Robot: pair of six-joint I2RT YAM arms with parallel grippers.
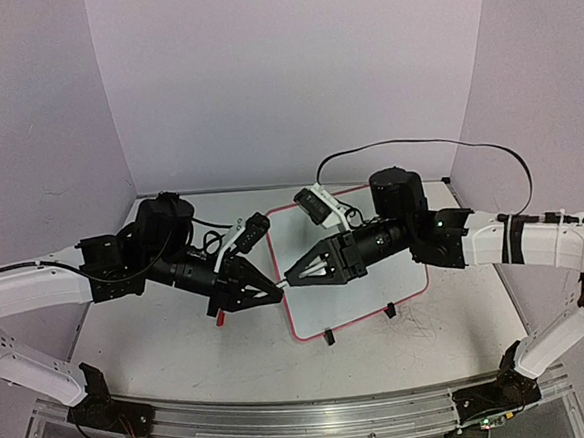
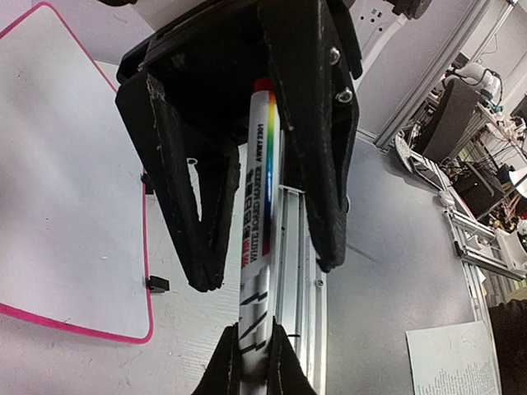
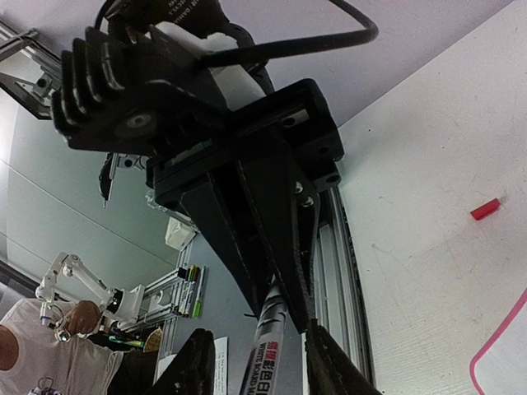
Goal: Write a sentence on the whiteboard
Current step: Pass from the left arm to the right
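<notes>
The table carries the whiteboard, lying flat right of centre, partly beneath the right arm. The left gripper is clamped tight on a white marker beside the board's left edge. The right gripper faces it, jaws partly parted astride the marker's free end, gaps showing either side. A small red piece lies on the table nearby.
</notes>
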